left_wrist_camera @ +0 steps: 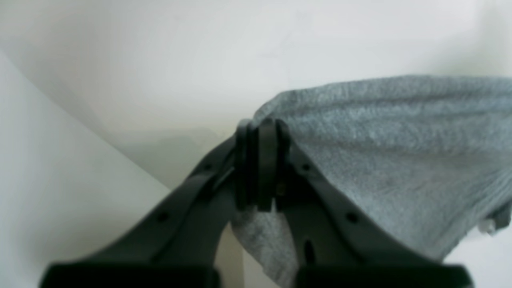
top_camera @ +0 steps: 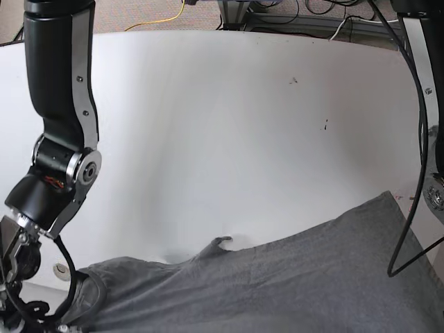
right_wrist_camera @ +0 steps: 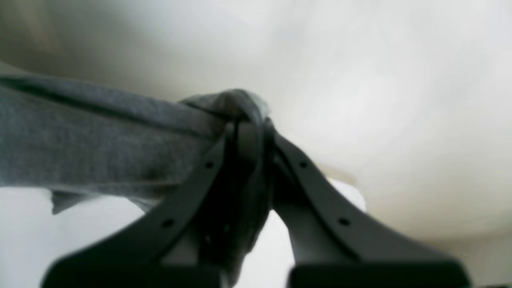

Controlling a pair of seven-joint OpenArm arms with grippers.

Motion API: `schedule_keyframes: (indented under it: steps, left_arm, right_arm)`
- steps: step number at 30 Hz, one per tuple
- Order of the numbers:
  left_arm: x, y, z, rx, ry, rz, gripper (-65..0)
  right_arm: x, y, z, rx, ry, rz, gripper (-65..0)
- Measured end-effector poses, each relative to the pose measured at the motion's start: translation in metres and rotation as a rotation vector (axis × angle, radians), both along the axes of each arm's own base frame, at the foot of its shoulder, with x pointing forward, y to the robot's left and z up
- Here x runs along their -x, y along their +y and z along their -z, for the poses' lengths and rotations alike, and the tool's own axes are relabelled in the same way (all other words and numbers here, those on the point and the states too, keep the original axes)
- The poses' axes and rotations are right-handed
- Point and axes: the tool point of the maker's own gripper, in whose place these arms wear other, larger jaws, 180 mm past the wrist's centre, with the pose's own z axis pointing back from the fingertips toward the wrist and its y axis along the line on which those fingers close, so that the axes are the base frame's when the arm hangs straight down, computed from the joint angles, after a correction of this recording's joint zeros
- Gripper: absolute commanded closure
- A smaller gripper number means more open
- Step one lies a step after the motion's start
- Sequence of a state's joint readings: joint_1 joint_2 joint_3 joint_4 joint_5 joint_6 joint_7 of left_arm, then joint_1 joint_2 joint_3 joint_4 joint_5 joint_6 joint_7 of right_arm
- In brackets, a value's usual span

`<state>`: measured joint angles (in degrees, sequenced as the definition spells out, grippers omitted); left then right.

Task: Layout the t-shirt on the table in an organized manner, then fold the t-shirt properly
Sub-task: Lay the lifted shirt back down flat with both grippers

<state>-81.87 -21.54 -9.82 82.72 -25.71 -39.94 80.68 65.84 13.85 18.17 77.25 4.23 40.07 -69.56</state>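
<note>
Shirt position: the t-shirt (top_camera: 291,277) is hanging stretched between the 2 arms, low at the near edge of the surface (top_camera: 222,139), its near part running out of the base view.
Long axis: the held edge is running side to side across the base view, rising toward that view's right.
Left fingers: the left gripper (left_wrist_camera: 262,168) is pinching a bunched corner of the shirt (left_wrist_camera: 400,160); the cloth is spreading away to the right of the fingers in the left wrist view, and a small flap is hanging below them.
Right fingers: the right gripper (right_wrist_camera: 248,160) is clamping a twisted knot of fabric (right_wrist_camera: 100,148); the cloth is trailing off to the left in the right wrist view.
Nearer arm: neither, since each is gripping its own end.
Coming move, as a guess: the bare surface is lying beyond the shirt, so spreading it flat likely means carrying both ends forward together, keeping the span taut.
Writing: no brand, label or print is readable anywhere; a small pale scrap at the cloth's edge in the left wrist view is too blurred to read.
</note>
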Motion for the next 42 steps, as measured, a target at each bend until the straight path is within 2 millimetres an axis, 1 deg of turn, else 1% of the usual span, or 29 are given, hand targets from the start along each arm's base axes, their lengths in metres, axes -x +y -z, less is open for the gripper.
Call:
schedule_keyframes:
  steps: [2,3,6,10,13,16,17,22,27,29,30,32,35,38,42]
  left_arm:
    - [-0.003,0.0,0.011,-0.003,0.029,-0.005,0.0]
    - [-0.004,0.0,0.014,-0.003,0.035,-0.002,0.0]
    - [-0.007,-0.006,0.032,-0.005,0.062,0.023,0.0]
    - [-0.009,-0.018,0.069,-0.008,0.108,0.078,0.0]
    - [-0.008,-0.022,0.101,-0.021,0.159,0.095,0.0]
    - [-0.004,-0.026,0.131,-0.035,0.204,0.112,0.0]
    - [-0.001,-0.027,0.145,-0.048,0.224,0.112,0.0]
    - [0.015,-0.023,0.198,-0.098,0.312,0.095,0.0]
    - [0.037,-0.022,0.247,-0.107,0.386,0.091,0.0]
    - [0.045,-0.019,0.264,-0.101,0.416,0.082,0.0]
    - [0.05,-0.016,0.275,-0.095,0.44,0.076,0.0]
    - [0.058,-0.011,0.296,-0.087,0.491,0.064,0.0]
    - [0.07,-0.005,0.322,-0.077,0.555,0.047,0.0]
    - [0.085,0.003,0.343,-0.079,0.609,0.032,0.0]
    - [0.108,0.023,0.367,-0.071,0.673,-0.02,0.0]
  right_arm:
    - [0.008,-0.003,0.015,0.021,0.02,0.016,-0.5]
    - [0.011,-0.004,0.025,0.028,0.04,0.021,-0.5]
    - [0.024,-0.006,0.047,0.059,0.066,0.043,-0.5]
    - [0.045,-0.004,0.079,0.102,0.094,0.053,-0.5]
    - [0.062,-0.002,0.112,0.126,0.138,0.053,-0.5]
    - [0.083,-0.002,0.15,0.116,0.198,0.062,-0.5]
    - [0.09,-0.003,0.158,0.11,0.209,0.073,-0.5]
    - [0.124,-0.004,0.204,0.089,0.297,0.099,-0.5]
    - [0.154,0.001,0.242,0.08,0.377,0.095,-0.3]
    - [0.164,0.002,0.255,0.074,0.405,0.098,-0.3]
    - [0.17,0.002,0.261,0.071,0.423,0.102,-0.3]
    - [0.179,0.002,0.271,0.058,0.446,0.111,-0.3]
    - [0.191,0.004,0.284,0.045,0.477,0.115,-0.3]
    - [0.201,0.007,0.293,0.04,0.5,0.109,-0.3]
    - [0.215,0.007,0.305,0.045,0.539,0.11,-0.3]
